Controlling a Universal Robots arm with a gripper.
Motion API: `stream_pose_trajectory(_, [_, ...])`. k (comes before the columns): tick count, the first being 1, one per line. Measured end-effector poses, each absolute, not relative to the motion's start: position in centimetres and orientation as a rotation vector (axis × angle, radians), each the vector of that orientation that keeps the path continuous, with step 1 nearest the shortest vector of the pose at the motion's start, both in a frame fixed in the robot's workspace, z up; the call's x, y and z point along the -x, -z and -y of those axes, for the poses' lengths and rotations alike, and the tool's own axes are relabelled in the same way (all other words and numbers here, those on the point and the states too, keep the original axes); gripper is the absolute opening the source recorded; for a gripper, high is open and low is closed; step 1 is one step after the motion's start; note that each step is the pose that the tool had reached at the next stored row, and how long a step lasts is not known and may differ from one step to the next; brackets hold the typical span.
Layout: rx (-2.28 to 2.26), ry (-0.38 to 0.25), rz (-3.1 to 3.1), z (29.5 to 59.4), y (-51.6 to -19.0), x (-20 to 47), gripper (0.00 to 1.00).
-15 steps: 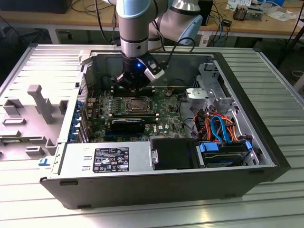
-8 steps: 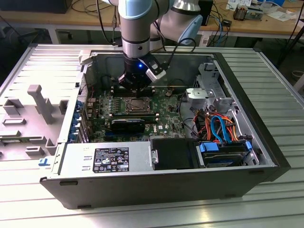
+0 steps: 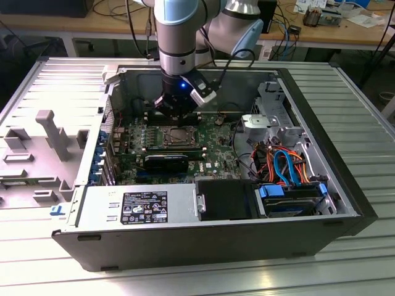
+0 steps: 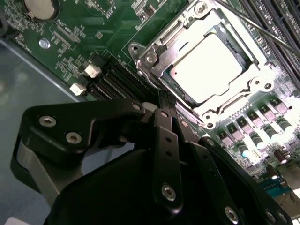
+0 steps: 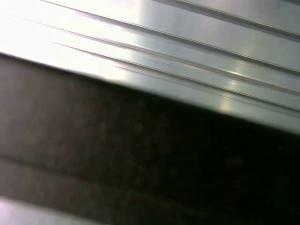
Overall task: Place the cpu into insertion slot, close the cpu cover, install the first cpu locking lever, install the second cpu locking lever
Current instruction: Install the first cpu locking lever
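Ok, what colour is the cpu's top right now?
Pale silver-grey, glaring almost white under the light; the cpu shows best in the second wrist view.

Ribbed grey metal table (image 3: 364, 111), with an open computer case (image 3: 203, 237) lying flat on it.

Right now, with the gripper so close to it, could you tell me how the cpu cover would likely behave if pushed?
The cpu cover looks like thin silver sheet metal with a large window, so it is probably light and somewhat springy. It lies over the cpu, so a push would likely press down rather than slide it. Its shiny surface may be slippery for the gripper.
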State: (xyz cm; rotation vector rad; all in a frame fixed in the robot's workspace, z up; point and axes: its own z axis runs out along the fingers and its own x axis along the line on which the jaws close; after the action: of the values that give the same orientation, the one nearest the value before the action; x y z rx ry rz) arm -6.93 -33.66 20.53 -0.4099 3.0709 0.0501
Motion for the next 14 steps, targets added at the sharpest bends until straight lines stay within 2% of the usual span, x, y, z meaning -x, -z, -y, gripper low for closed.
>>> stream_pose_trajectory(5, [0.41,-0.058,-3.071,33.74,-21.24,6.94,0.11])
stream_pose_trajectory(14, [0.409,-0.063,-3.07,34.12,-20.52,6.95,0.11])
